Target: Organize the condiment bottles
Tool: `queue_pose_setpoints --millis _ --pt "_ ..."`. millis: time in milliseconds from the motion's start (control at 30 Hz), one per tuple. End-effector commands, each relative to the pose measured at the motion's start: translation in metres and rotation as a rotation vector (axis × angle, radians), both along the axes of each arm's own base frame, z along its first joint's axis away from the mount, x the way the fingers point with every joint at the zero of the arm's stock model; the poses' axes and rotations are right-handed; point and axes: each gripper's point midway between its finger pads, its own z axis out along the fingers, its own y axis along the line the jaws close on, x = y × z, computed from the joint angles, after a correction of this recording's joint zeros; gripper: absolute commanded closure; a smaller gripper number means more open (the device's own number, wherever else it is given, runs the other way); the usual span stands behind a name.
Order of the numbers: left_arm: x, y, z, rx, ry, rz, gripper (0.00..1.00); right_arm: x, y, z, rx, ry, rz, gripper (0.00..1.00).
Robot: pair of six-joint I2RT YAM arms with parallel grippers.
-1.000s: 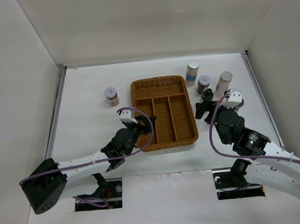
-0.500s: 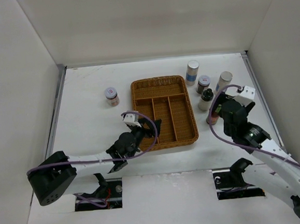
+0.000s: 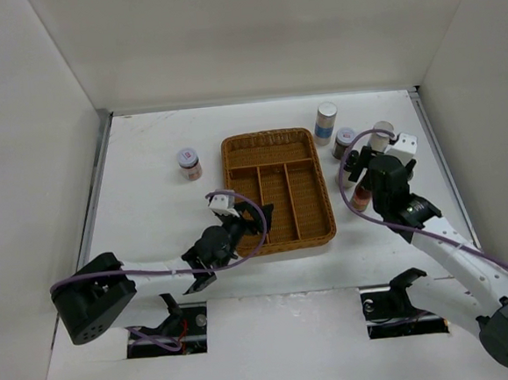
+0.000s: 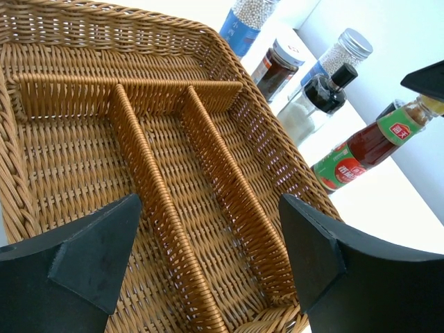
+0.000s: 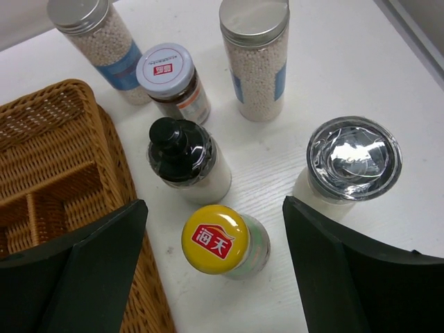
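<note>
Six condiment bottles [image 5: 253,62] crowd the bench [image 5: 333,69] right of the wicker tray [image 5: 62,118], one jar [image 3: 188,162] sits left of it, and I see both hands spread empty: right hand [image 5: 215,203] over the yellow-capped bottle [image 5: 216,239], left hand [image 4: 208,201] over the tray.

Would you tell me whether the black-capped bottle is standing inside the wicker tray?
No, the black-capped bottle stands on the white table beside the wicker tray, outside its rim.
</note>
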Motion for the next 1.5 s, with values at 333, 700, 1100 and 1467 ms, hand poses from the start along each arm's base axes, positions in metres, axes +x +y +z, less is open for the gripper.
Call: queue_pose_setpoints --millis 333,700,1100,1467 --pt "0.004 0.007 0.017 -0.084 -0.031 0.024 0.2 0.02 0.008 0.01 0.021 -0.026 0.03 0.53" --pt "0.01 0.037 0.027 -0.135 -0.048 0.142 0.19 -0.004 0.029 0.134 0.0 -0.287 0.073 0.75" --pt "0.013 0.06 0.027 -0.161 -0.05 0.221 0.2 0.046 0.165 0.19 0.021 -0.404 0.355 0.75" --pt "0.014 0.066 0.025 -0.167 -0.045 0.241 0.2 0.097 0.247 0.153 0.027 -0.342 0.476 0.74"
